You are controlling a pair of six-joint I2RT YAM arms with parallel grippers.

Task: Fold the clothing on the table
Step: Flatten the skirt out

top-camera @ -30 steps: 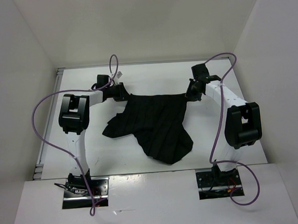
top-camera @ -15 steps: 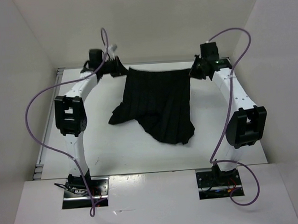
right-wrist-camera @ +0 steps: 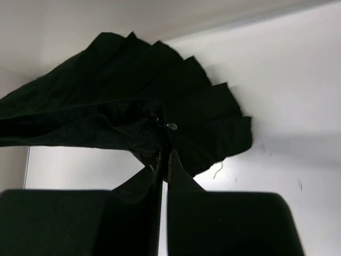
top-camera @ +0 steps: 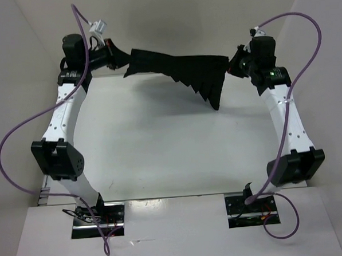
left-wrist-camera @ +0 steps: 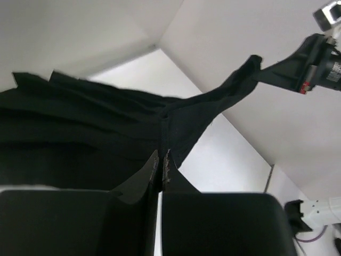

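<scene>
Clothing (top-camera: 176, 67) shown in matte black with pleat lines, bench (top-camera: 172, 151) in glossy white, arms (top-camera: 61, 113) white with black joints, cables (top-camera: 319, 37) purple, walls (top-camera: 171, 19) plain white

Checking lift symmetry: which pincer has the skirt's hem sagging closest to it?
The right pincer: the skirt lets its stepped hem hang down right beside it, while toward the left pincer the cloth narrows to a thin band.

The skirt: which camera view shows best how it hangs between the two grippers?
The top external view. There the whole skirt is seen, stretched above the table between the left gripper and the right gripper. Each wrist view shows only part of the cloth.
</scene>
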